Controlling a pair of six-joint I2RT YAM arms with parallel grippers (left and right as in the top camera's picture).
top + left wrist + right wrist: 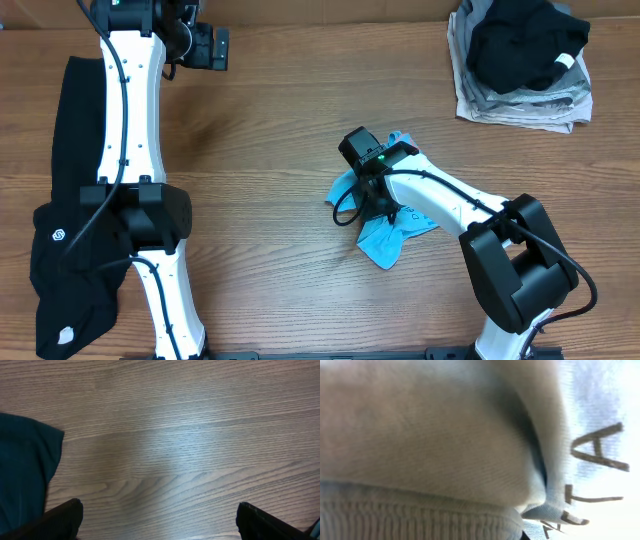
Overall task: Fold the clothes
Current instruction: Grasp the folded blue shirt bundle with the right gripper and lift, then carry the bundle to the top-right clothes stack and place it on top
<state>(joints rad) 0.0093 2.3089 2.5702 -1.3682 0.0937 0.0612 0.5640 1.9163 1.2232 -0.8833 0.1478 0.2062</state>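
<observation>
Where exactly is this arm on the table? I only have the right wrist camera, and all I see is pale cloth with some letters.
Observer: The right gripper is down on a bunched light blue T-shirt near the middle of the table. Its fingers are hidden, so I cannot tell if they grip.
Operator: Okay, and where is the left arm?
Observer: The left gripper is at the far edge of the table, its fingers wide open and holding nothing.
Operator: Any other clothes near that arm?
Observer: A long black garment lies along the left side of the table, partly under the left arm.
</observation>
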